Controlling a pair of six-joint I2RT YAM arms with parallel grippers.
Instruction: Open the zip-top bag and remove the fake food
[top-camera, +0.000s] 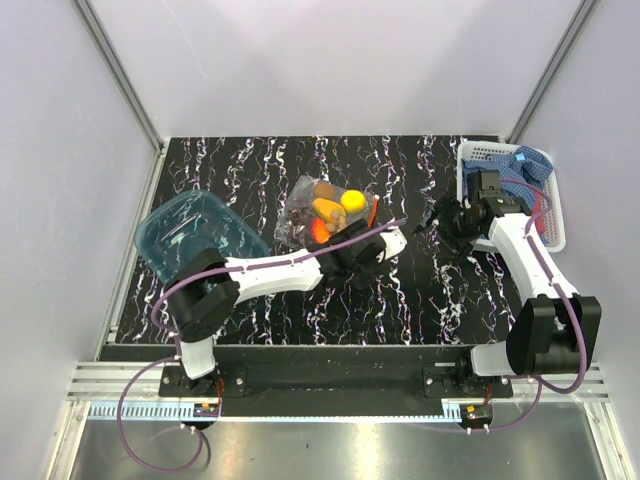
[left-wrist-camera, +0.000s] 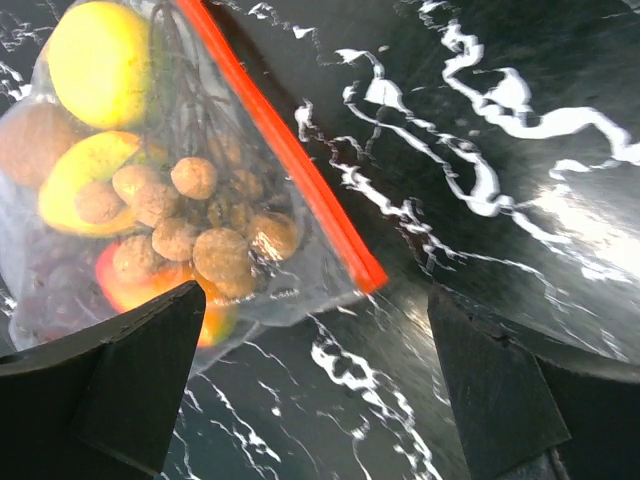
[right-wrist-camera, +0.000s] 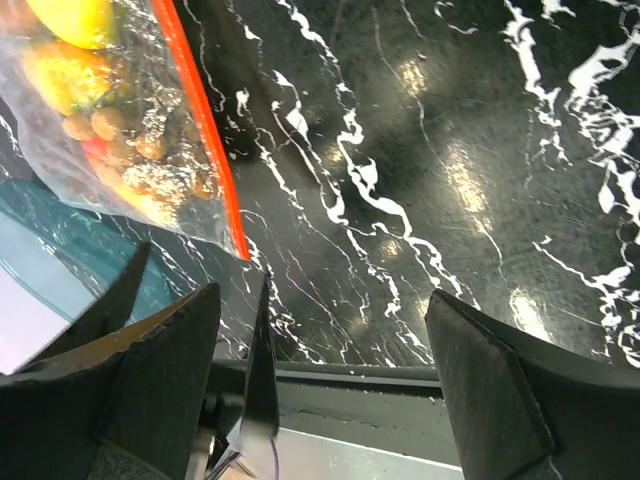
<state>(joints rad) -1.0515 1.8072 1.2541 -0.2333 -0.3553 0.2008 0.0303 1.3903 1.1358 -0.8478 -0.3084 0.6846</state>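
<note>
Both grippers gape wide and empty: left gripper (left-wrist-camera: 312, 298) sits at the zip strip (left-wrist-camera: 290, 160) of the zip-top bag (top-camera: 300, 215), fake food (top-camera: 332, 209) inside, just right of the blue tub (top-camera: 195, 235), presumably to pinch an edge; right gripper (right-wrist-camera: 322, 293) hangs farther right.

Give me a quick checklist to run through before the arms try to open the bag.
1. Open left gripper: ok.
2. Open right gripper: ok.
3. Left gripper lined up on the zip strip: ok, the strip's end lies just ahead of it.
4. Right gripper close to the zip-top bag: not ok, it stands apart, off to the bag's right.
5. Zip strip parted: not ok, it looks sealed.
6. Fake food out of the bag: not ok, all inside.
</note>
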